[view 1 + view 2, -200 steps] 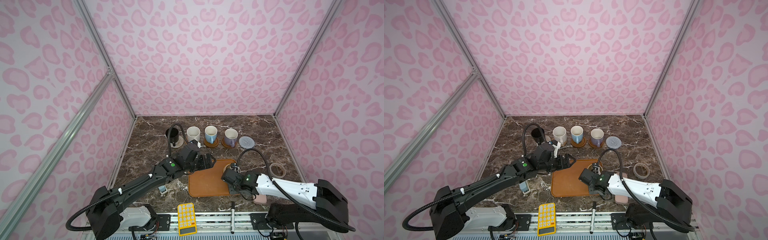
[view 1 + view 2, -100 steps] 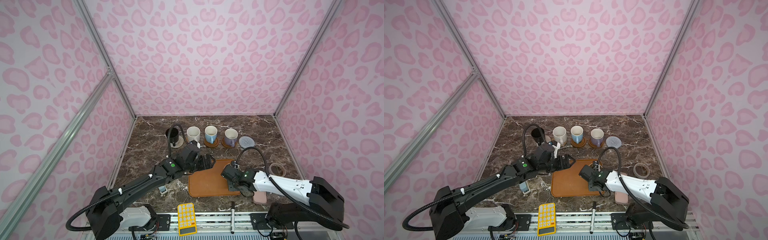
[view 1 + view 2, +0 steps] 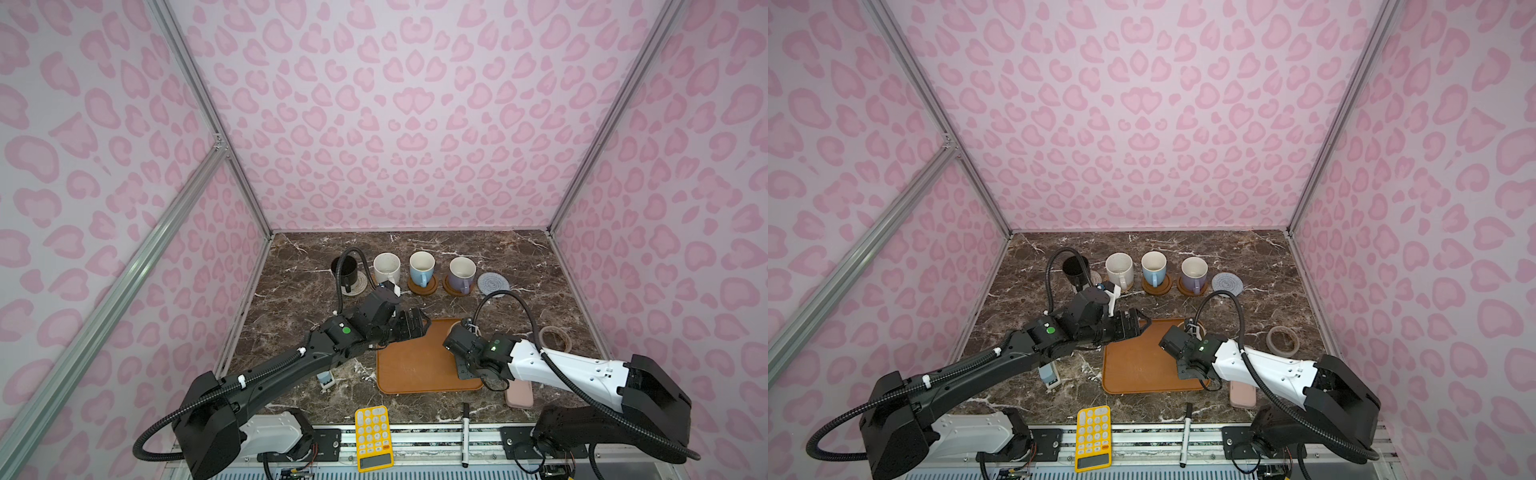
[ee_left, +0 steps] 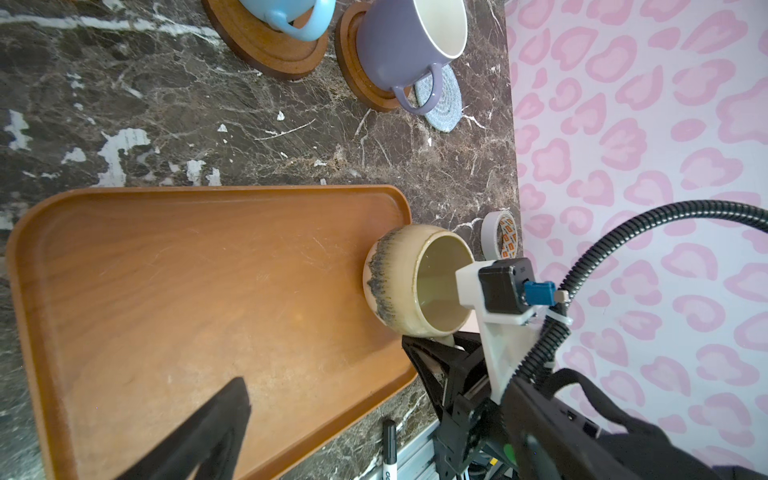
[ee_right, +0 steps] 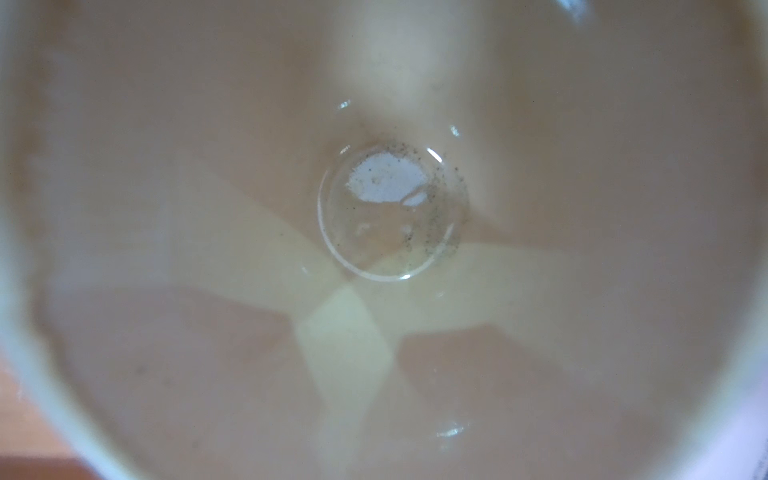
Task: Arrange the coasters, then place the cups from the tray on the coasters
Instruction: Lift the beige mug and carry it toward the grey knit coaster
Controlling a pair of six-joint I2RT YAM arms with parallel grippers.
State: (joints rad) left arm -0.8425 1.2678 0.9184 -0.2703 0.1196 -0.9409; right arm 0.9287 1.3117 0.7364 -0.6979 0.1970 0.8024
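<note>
The orange-brown tray [image 3: 415, 365] lies in front of the middle. A squat beige cup [image 4: 415, 282] stands at its far right corner, mostly hidden in both top views. My right gripper [image 3: 459, 347] sits at that cup's near side, shut at its handle [image 4: 448, 340]. The right wrist view looks straight down into the cup [image 5: 382, 249]. My left gripper [image 3: 417, 324] hangs open over the tray's far left corner, holding nothing. At the back stand the black cup [image 3: 345, 268], speckled white cup [image 3: 386, 268], light blue cup [image 3: 422, 266] and lavender cup [image 3: 461, 272] on coasters. The grey-blue coaster [image 3: 493, 284] is bare.
A tape roll [image 3: 555, 337] lies right of the tray. A pink case [image 3: 518, 395] sits under my right arm. A yellow calculator [image 3: 373, 436] and a black marker [image 3: 465, 428] lie at the front edge. A small white-blue object [image 3: 326, 380] lies beneath my left arm.
My right gripper has edged a little further in at the beige cup and closed its jaws. The left arm has stayed still and open.
</note>
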